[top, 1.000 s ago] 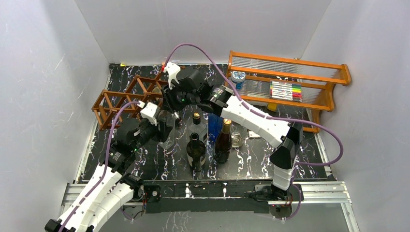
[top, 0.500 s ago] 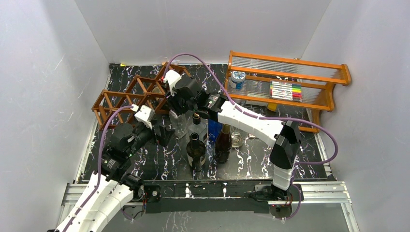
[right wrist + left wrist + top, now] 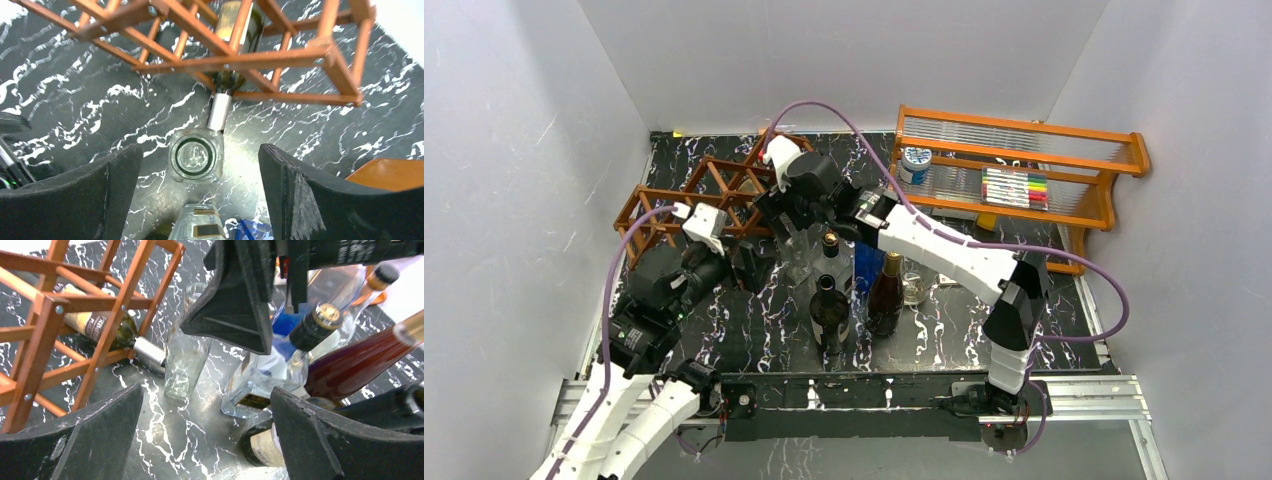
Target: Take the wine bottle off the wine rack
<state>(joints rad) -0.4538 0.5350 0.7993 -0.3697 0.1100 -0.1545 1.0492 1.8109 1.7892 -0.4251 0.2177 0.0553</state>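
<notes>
Your right end effector (image 3: 199, 150) is open; treat the dark green glass wine bottle (image 3: 227, 79) as heavy and slick, gripping its foil neck (image 3: 218, 112) just outside the reddish-brown wooden lattice wine rack (image 3: 280, 54).

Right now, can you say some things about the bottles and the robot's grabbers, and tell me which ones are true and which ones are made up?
1. A wine bottle lies inside the wine rack. True.
2. A clear bottle stands upright on the table, right by that bottle's neck. True.
3. The right gripper squeezes the clear bottle. False: it is open above the bottle, which stands free.
4. The left gripper is shut. False: it is open and holds nothing.
5. The markers lie in the wine rack. False: they lie on the orange shelf.
</notes>
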